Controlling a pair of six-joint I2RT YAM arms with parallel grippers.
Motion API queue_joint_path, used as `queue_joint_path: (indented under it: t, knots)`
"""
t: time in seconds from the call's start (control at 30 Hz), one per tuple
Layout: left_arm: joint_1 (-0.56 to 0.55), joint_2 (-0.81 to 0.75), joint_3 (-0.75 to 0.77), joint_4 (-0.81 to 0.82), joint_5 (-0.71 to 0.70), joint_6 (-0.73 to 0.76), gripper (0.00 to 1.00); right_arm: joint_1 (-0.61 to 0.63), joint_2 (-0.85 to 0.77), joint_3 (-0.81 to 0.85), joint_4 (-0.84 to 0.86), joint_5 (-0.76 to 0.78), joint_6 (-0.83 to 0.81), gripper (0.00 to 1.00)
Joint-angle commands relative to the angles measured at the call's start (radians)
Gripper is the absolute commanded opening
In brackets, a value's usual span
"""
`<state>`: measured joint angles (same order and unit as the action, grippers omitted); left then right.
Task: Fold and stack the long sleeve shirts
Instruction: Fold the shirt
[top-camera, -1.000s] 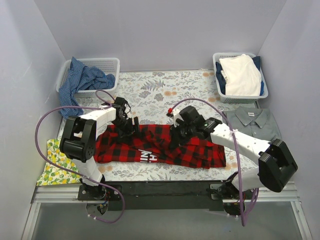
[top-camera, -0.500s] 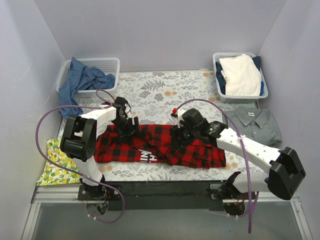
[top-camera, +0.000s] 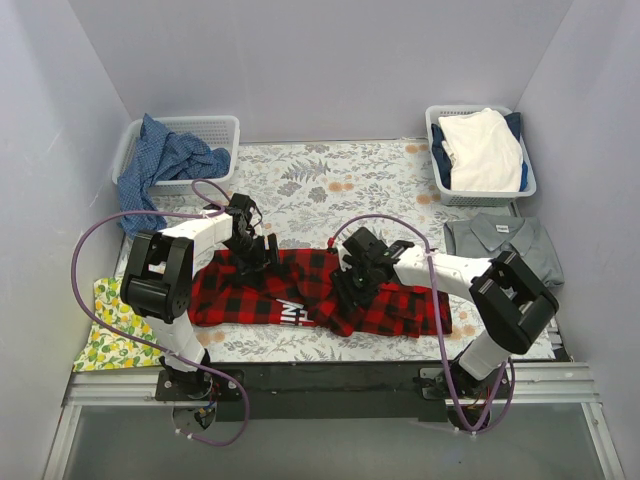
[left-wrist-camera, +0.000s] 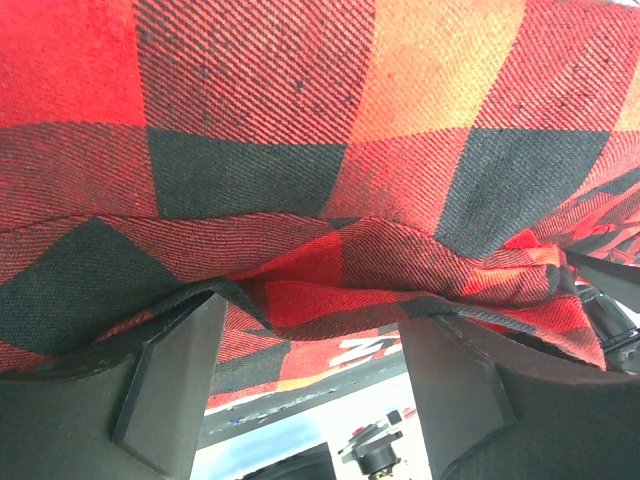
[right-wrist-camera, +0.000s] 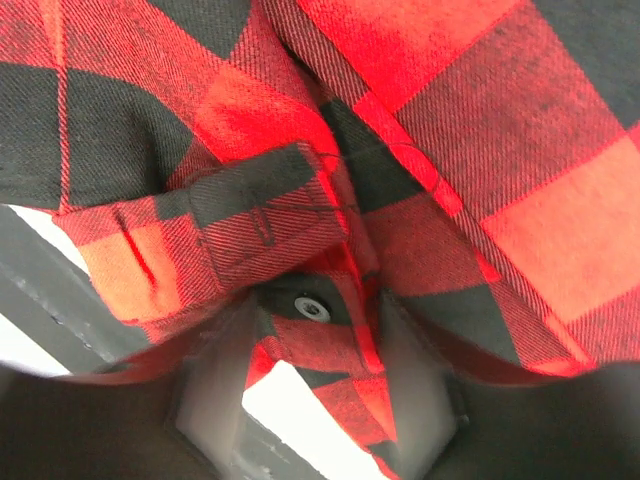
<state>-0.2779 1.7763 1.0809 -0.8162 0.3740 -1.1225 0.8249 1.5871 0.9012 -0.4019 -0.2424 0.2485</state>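
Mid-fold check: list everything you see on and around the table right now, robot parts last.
plaid shirt: one, red and black, spread along the near middle
grey shirt: one, grey, flat at the right edge
left basket: one, white, far left corner
right basket: one, white, far right corner
blue cloth: one, blue, spilling from the left basket
cloth pile: one, cream and navy, in the right basket
lemon-print cloth: one, yellow, near left edge
table cover: one, floral, under everything
left gripper: one, black, open over the plaid shirt
right gripper: one, black, open at a buttoned cuff
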Motion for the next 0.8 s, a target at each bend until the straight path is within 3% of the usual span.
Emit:
queue_joint_path:
  t: [0.0,0.07,0.17,0.4,0.6,0.77]
  knots:
    - [-0.006,0.034,-0.053,0.054,-0.107,0.040,0.69,0.002,0.020,0.039,0.028,-0.028,-0.017,0.47]
    - [-0.006,0.035,-0.061,0.055,-0.109,0.038,0.69,0.002,0.014,0.042,0.014,-0.005,-0.009,0.34]
    - [-0.006,0.037,-0.071,0.061,-0.110,0.032,0.69,0.003,-0.048,0.036,-0.020,0.052,0.012,0.27]
    - [-0.006,0.089,-0.084,0.088,-0.118,0.018,0.66,0.002,-0.243,-0.070,-0.071,0.236,0.090,0.20]
    - [-0.006,0.094,-0.096,0.092,-0.118,0.026,0.64,-0.049,-0.343,-0.114,-0.087,0.408,0.146,0.02]
    - [-0.006,0.081,-0.101,0.081,-0.130,0.043,0.64,-0.110,-0.357,-0.093,-0.077,0.548,0.146,0.01]
